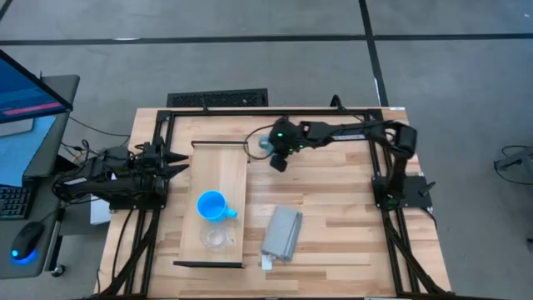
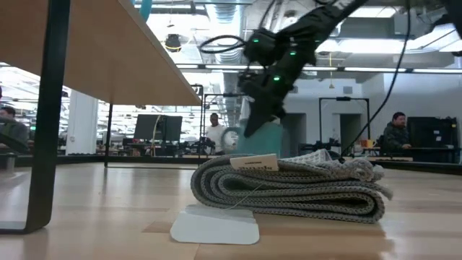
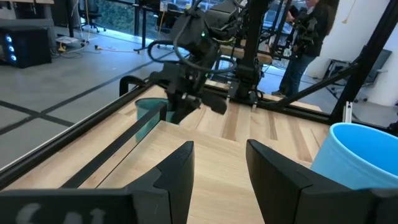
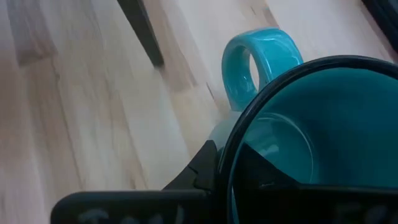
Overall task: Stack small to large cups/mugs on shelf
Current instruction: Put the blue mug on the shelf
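The shelf (image 1: 218, 171) is a pale board raised on dark legs at the table's left. On it stand a bright blue mug (image 1: 212, 206) and, nearer the front, a clear cup (image 1: 215, 237). My right gripper (image 1: 277, 158) is shut on the teal mug (image 1: 265, 143) just off the shelf's far right corner. In the low view the grey cloth hides the teal mug's (image 2: 266, 139) bottom. My left gripper (image 3: 221, 168) stands open at the shelf's left side with nothing between its fingers. My right gripper pinches the teal mug's wall at the rim (image 4: 227, 155), a little way round from the handle (image 4: 261, 62). One finger is inside the mug and one finger (image 4: 205, 163) is outside. The fingers slant down from the table's right. The mug stays upright, mouth up.
A folded grey cloth (image 1: 281, 233) with a white tag lies on the table right of the shelf, near the front. The dark frame rails (image 1: 275, 111) run round the table's edges. People are in the room beyond.
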